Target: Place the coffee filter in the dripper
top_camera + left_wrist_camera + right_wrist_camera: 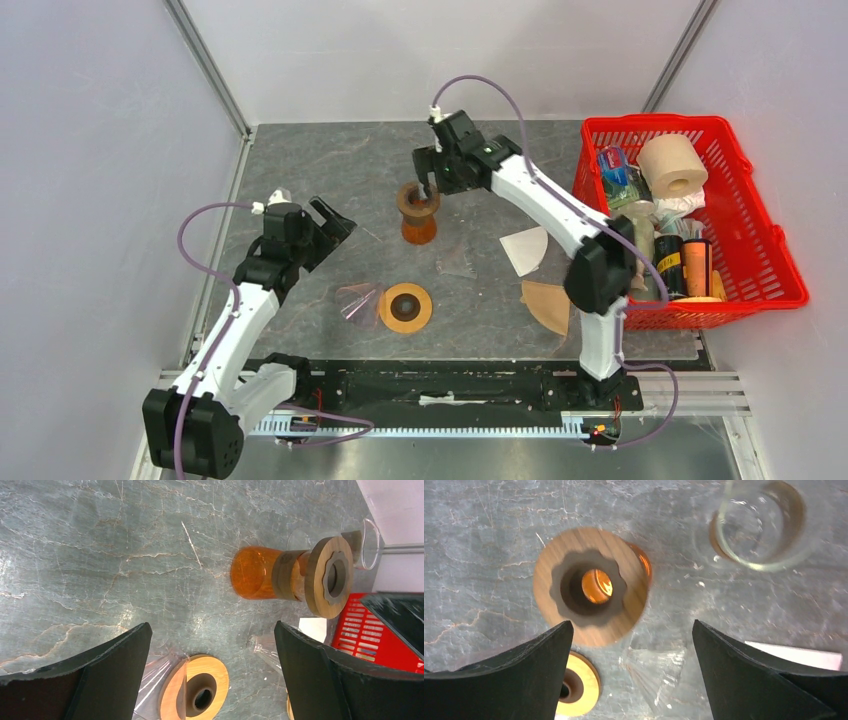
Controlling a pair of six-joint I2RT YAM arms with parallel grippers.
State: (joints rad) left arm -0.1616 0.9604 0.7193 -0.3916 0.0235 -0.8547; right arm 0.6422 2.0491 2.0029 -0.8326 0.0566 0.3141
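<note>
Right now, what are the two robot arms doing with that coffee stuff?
The right end effector hovers open above the orange carafe, holding nothing. The left end effector is open too, off to the side. The white paper filter lies flat on the table, apart from the wood-ringed dripper, so no filter is in the dripper yet.

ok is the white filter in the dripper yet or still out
out: the white filter lies flat on the table, apart from the wooden-ringed dripper.
</note>
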